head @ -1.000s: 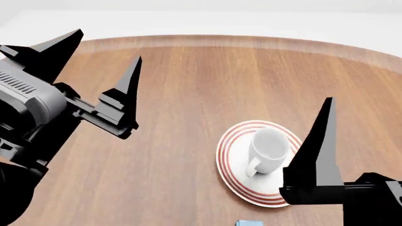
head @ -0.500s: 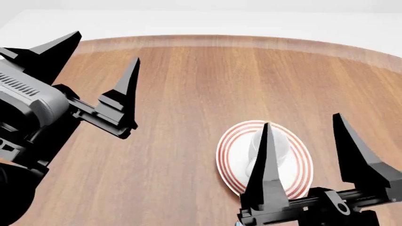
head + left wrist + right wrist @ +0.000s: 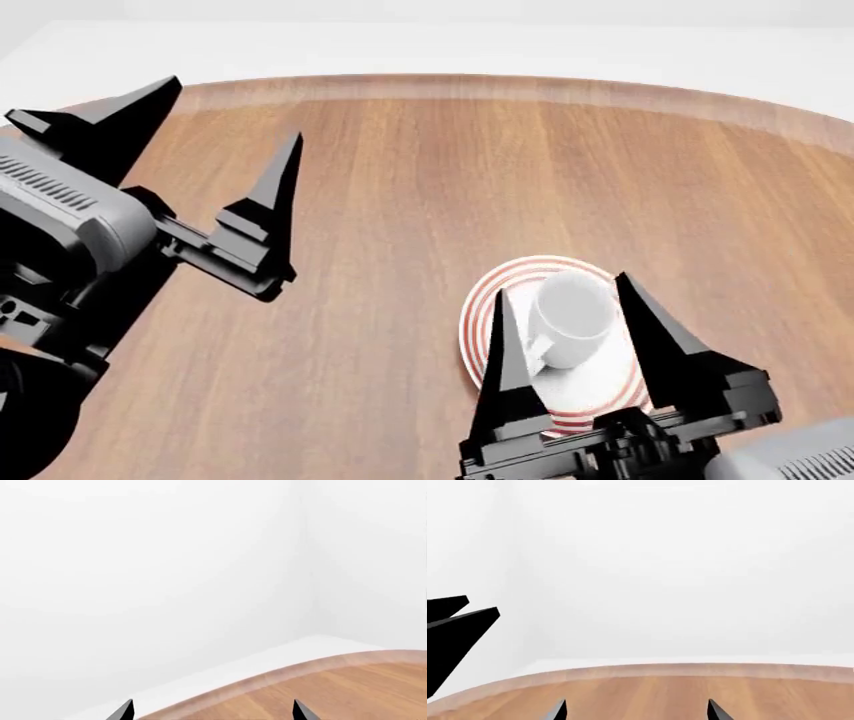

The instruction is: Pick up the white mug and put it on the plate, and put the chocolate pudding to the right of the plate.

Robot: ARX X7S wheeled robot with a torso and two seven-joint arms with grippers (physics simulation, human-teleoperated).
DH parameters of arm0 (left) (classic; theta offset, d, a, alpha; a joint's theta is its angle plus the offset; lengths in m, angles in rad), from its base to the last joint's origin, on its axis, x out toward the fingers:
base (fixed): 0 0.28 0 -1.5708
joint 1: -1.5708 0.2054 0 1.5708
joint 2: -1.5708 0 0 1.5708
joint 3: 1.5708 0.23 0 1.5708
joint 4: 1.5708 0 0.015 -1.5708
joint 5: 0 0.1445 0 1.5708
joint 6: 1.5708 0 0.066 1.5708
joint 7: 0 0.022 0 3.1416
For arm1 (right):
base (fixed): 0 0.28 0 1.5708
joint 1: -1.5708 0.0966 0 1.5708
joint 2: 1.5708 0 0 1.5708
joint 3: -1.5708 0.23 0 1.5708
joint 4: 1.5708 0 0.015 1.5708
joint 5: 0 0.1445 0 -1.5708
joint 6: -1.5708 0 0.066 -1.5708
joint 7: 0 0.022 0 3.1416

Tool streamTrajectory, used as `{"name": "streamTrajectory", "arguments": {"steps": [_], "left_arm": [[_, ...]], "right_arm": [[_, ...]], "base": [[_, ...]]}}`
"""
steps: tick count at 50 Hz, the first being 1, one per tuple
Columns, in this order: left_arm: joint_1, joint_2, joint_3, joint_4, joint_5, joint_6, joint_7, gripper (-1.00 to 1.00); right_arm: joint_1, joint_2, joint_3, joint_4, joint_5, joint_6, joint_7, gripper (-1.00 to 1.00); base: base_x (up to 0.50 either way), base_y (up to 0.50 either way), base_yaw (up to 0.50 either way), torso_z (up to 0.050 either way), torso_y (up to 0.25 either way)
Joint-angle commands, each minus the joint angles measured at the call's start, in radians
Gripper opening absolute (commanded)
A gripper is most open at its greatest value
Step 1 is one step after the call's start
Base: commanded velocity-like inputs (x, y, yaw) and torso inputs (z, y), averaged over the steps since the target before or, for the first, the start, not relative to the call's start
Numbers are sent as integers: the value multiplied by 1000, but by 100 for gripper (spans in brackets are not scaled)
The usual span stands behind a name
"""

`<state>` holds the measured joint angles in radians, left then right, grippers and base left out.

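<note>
Tabletop (image 3: 441,180): round, wood.
Left claw (image 3: 214,160): at 10 o'clock, fingers apart, empty.
Right claw (image 3: 574,330): at 5 o'clock, fingers apart, empty, the nearer arm.
Plate (image 3: 487,355): beneath right claw.
Mug (image 3: 574,318): upright on plate, handle toward 7 o'clock.
Pudding: not visible.

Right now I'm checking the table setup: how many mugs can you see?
1. A plain glossy white ceramic mug stands on the round red-ringed white plate, seen between the right gripper's black fingers. Others may lie hidden behind the arms or outside the view.
</note>
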<state>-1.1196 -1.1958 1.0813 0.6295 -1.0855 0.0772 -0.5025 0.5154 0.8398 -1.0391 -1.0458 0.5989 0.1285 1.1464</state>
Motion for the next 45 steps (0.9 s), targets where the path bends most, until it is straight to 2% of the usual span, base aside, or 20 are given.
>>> {"name": "streamTrajectory", "arguments": {"steps": [1,8,26,34,45], "left_arm": [[7,15,-27,13,2,4,25,100],[12,2,-33,16,-7,15,26,100],[27,-6,-39,18,-21,38,32,100],[27,1,-40,13,-28,35,36,100],[29,5,-40,11,-27,29,34,100]], "right_arm": [[582,104,-739,-1,132,-202,423,100],[556,99,-706,-1,198,-171,424,100],[438,102,-520,-1,323,-1,424,100],[413,84,-488,-1,442,-15,424,100],[368,71,-469,-1,482,2,424,100]], "base": [[0,0,0,0,0],[0,0,0,0,0],[0,0,0,0,0],[0,0,0,0,0],[0,0,0,0,0]]}}
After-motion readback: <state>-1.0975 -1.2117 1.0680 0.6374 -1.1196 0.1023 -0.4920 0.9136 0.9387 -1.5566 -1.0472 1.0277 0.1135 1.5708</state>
